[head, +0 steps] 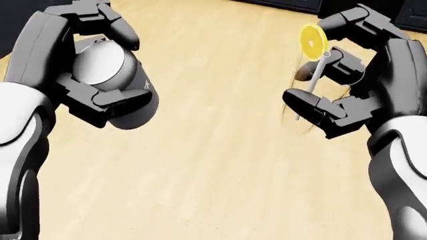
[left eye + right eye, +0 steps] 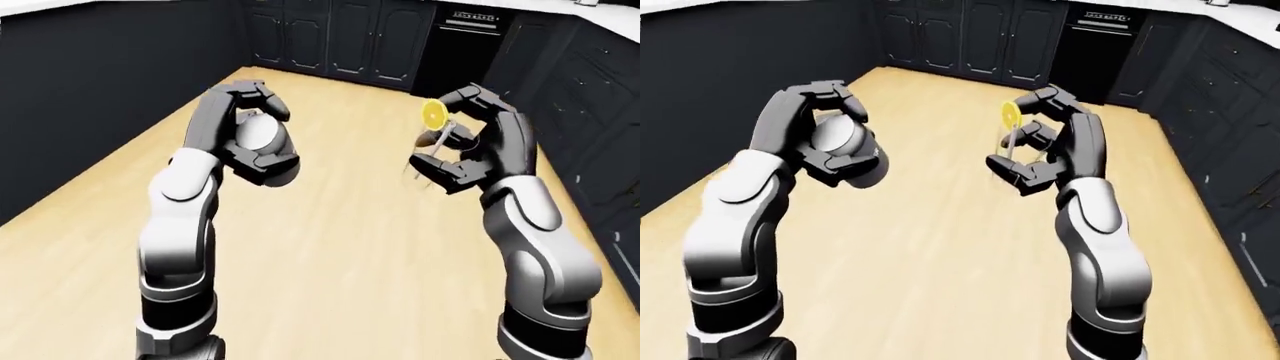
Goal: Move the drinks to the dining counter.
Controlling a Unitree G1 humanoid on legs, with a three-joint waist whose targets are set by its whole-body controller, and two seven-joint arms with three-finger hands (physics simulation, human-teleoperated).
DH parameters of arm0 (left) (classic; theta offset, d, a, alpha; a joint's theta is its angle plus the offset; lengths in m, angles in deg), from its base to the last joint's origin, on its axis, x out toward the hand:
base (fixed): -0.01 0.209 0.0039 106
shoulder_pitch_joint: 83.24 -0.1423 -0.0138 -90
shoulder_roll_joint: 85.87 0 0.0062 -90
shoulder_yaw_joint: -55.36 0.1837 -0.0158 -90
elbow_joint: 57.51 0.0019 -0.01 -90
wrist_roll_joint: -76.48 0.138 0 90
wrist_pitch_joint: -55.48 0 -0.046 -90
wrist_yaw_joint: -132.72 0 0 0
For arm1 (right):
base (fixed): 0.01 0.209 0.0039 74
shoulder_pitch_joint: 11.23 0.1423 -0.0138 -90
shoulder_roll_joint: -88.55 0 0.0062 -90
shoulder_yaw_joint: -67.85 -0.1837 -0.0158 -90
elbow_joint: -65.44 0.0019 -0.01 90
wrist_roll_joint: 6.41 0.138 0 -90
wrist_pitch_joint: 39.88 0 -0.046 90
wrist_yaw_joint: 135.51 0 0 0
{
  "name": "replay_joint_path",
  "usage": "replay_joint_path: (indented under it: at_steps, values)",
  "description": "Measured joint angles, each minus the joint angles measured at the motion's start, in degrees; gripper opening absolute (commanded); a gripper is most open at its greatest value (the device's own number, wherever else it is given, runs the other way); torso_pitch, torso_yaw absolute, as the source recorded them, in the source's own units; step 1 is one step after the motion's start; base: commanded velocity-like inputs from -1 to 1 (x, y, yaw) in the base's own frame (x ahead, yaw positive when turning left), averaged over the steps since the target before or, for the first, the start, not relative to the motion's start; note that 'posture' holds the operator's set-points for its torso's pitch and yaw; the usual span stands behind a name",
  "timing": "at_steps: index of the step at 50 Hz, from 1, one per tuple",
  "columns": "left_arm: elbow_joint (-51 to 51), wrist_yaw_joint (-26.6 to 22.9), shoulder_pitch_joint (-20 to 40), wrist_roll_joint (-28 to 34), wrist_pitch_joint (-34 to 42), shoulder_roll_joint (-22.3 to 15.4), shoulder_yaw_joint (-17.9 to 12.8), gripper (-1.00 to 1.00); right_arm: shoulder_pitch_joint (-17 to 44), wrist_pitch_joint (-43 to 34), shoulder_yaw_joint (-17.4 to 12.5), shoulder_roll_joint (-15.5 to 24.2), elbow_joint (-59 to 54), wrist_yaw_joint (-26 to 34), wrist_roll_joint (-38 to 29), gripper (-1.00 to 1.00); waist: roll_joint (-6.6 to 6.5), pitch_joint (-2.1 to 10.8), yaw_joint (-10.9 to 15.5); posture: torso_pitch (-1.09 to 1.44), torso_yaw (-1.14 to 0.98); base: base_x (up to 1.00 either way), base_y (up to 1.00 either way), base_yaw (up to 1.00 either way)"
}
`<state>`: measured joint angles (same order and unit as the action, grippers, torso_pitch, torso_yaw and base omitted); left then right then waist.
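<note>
My left hand (image 1: 93, 65) is shut on a grey drink can (image 1: 113, 80), held at chest height at the left of the head view. At the right, my right hand (image 1: 334, 75) is closed round a clear glass (image 1: 314, 95) with a straw and a yellow lemon slice (image 1: 311, 42) on its rim. Both drinks hang above the wooden floor (image 1: 214, 165). The same pair shows in the left-eye view as the can (image 2: 262, 142) and the glass (image 2: 435, 142). No dining counter is in view.
Dark cabinets (image 2: 330, 37) line the top of the left-eye view, with a black oven (image 2: 465, 45) among them. More dark cabinet fronts (image 2: 590, 112) run down the right side. A dark wall (image 2: 90, 97) stands at the left. Light wooden floor stretches between them.
</note>
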<state>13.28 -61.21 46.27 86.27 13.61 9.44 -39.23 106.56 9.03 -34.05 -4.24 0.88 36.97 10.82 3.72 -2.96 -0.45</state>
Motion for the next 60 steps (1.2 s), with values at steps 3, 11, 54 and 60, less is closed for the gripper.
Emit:
replay_joint_path:
  at_steps: [3, 11, 54, 60]
  values:
    - [3.03, -0.86, -1.22, -0.66, 1.82, 0.17, 1.90, -1.00, -1.24, -2.04, -0.44, 0.02, -1.97, -0.37, -0.37, -1.00, 1.47, -0.24, -1.54, 0.00, 0.00, 1.00, -0.42, 0.00]
    - [1.28, -0.26, 0.23, -0.60, 0.09, -0.14, 0.54, -1.00, 0.41, -0.86, -0.85, 0.61, 0.60, -0.38, 0.20, -1.00, -1.62, 1.27, -0.46, 0.00, 0.00, 1.00, -0.42, 0.00]
    - [-0.55, -2.14, -1.49, -1.23, 2.73, 0.13, 2.29, -1.00, -0.94, -2.89, -1.14, 0.91, 2.13, 0.71, -0.31, -1.00, -0.26, 0.90, 0.73, 0.00, 0.00, 0.34, -0.13, 0.65]
    - [-1.12, -1.47, -1.88, -0.07, 2.14, -0.02, 0.82, -1.00, -1.43, -3.97, -1.21, 0.89, 2.03, 1.03, -0.06, -1.00, -3.01, -0.07, 2.28, 0.00, 0.00, 0.00, 0.00, 1.00]
